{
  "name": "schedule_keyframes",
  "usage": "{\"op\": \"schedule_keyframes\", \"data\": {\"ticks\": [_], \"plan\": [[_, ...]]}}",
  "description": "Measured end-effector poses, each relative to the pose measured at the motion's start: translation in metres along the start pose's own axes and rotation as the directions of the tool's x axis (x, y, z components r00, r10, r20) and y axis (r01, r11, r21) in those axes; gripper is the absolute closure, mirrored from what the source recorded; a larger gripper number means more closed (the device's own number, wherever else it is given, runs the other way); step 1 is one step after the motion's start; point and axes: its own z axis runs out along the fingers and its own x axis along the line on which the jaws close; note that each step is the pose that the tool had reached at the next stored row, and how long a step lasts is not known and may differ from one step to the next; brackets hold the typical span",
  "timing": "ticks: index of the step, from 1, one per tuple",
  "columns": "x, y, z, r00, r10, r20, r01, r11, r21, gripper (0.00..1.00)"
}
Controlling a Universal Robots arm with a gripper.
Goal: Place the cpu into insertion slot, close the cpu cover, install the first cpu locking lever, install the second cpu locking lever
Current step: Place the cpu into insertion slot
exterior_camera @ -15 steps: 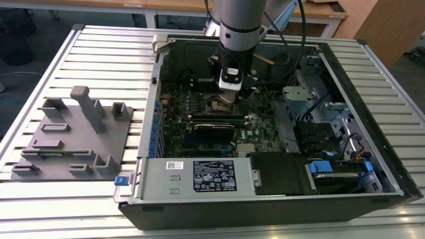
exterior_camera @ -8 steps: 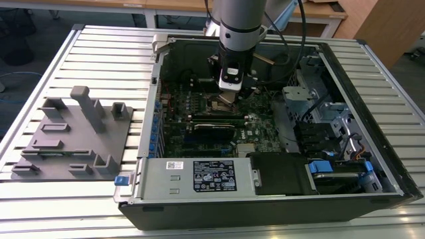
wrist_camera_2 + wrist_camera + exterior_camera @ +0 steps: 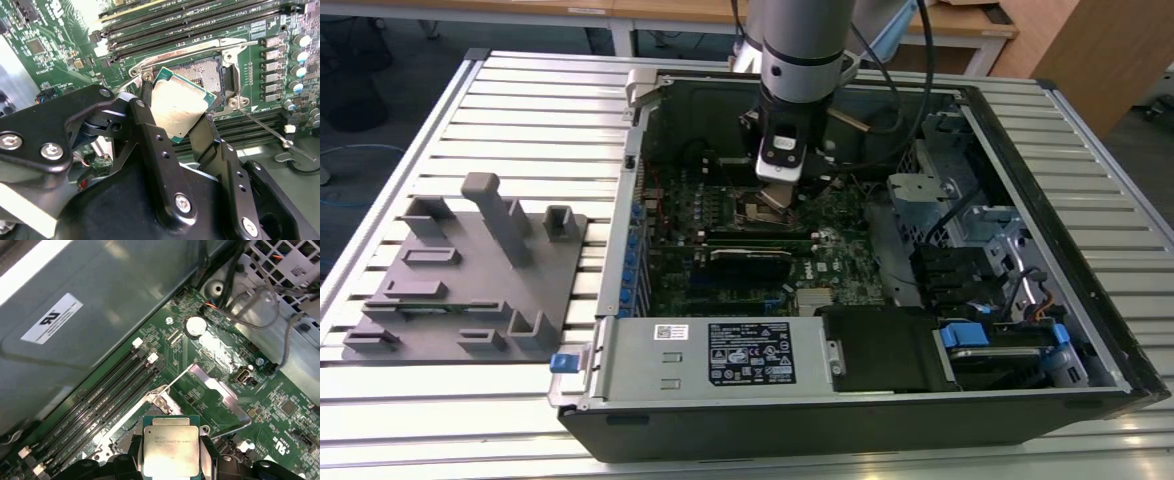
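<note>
One cpu [image 3: 182, 105]: clamped by its edges in the gripper [image 3: 176, 111], held up off the board, metal top showing in both wrist views.
insertion slot [image 3: 210, 75]: open and bare, right beyond the chip's far edge, basically under the tips.
alignment: chip looks twisted and tilted versus the slot's square, so I'd say not seated yet.

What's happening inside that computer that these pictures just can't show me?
- Second wrist view: the held cpu covers part of the insertion slot.
- Both wrist views: the cpu's underside faces away.
- Exterior view: the cpu covers part of the insertion slot; how near the cpu is to it cannot be judged.
</note>
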Motion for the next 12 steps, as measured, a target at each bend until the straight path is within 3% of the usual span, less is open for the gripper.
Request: {"op": "schedule_keyframes", "data": {"ticks": [3,6,9,12], "plan": [[0.0,0.0,0.0001,0.9988,0.049,0.0046,-0.049,0.9988,-0.0005,0.46],[0.0,0.0,0.0004,0.9945,0.104,0.0096,-0.104,0.9945,-0.0016,0.46],[0.0,-0.0001,0.0006,0.9874,0.158,0.0145,-0.158,0.9875,-0.0028,0.46],[0.0,0.0,0.0007,0.9772,0.212,0.0192,-0.212,0.9774,-0.0045,0.46]]}}
